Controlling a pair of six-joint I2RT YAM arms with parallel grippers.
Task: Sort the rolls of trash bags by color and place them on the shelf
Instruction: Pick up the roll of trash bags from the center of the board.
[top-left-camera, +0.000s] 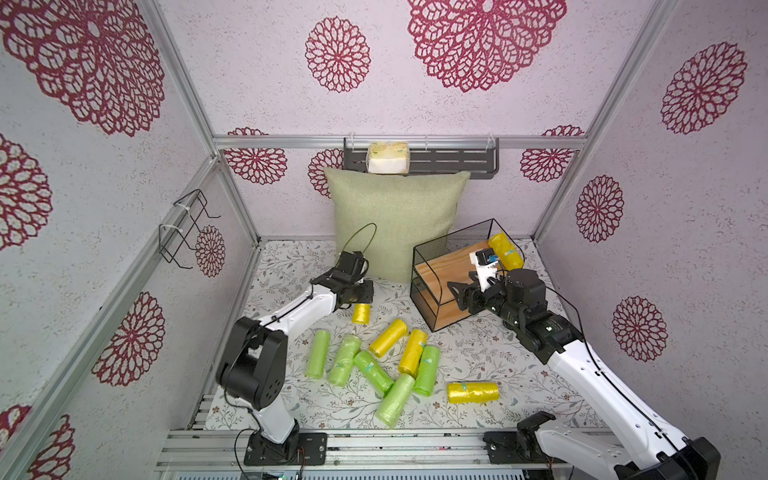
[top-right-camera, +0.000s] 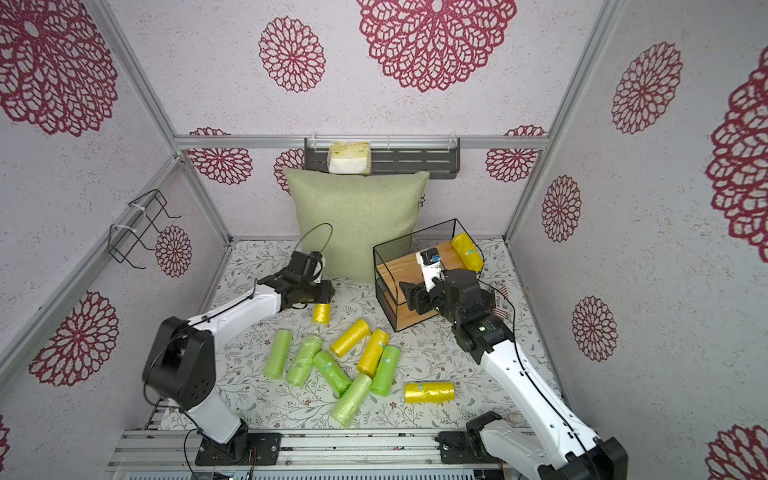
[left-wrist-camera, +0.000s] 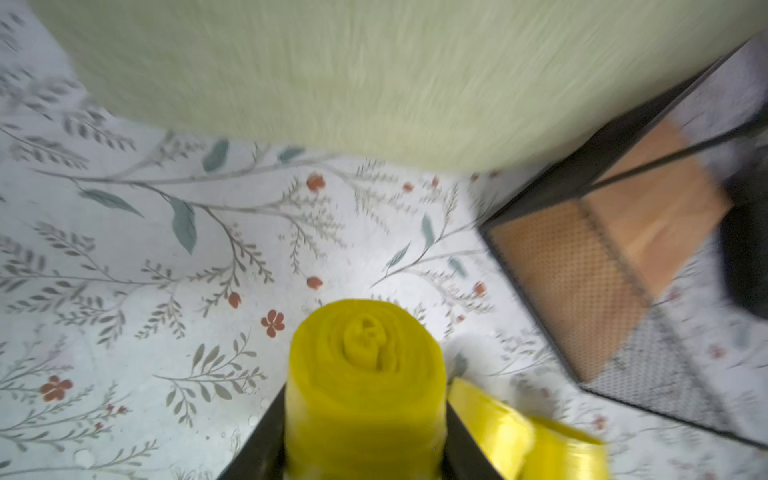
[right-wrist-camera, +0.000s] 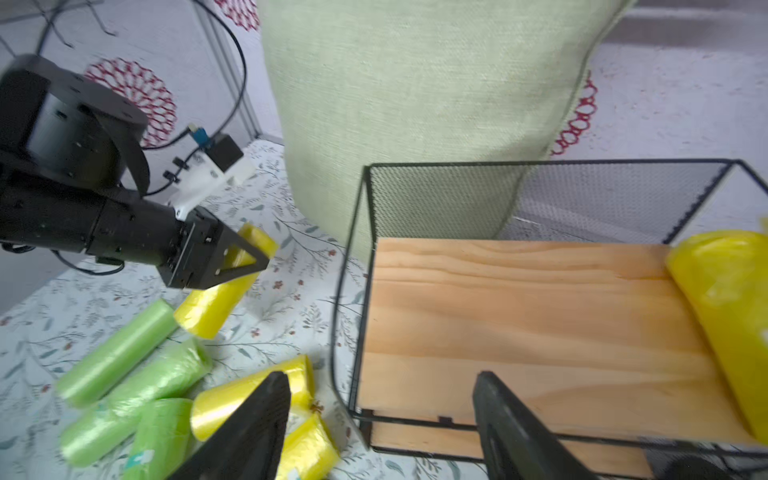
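Mat (top-left-camera: 478, 357) holds five green (top-left-camera: 318, 354), three yellow rolls (top-left-camera: 472, 392); shelf (top-left-camera: 446, 266) one; left hand (left-wrist-camera: 365, 395) one.

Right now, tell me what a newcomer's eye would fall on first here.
The bright heap of green and yellow rolls strewn across the floral table grabs the eye first. Next, the left tool clamped on a yellow roll near the big green pillow. Then the black mesh shelf, with a lone yellow roll lying on its top board, the right tool open before it.
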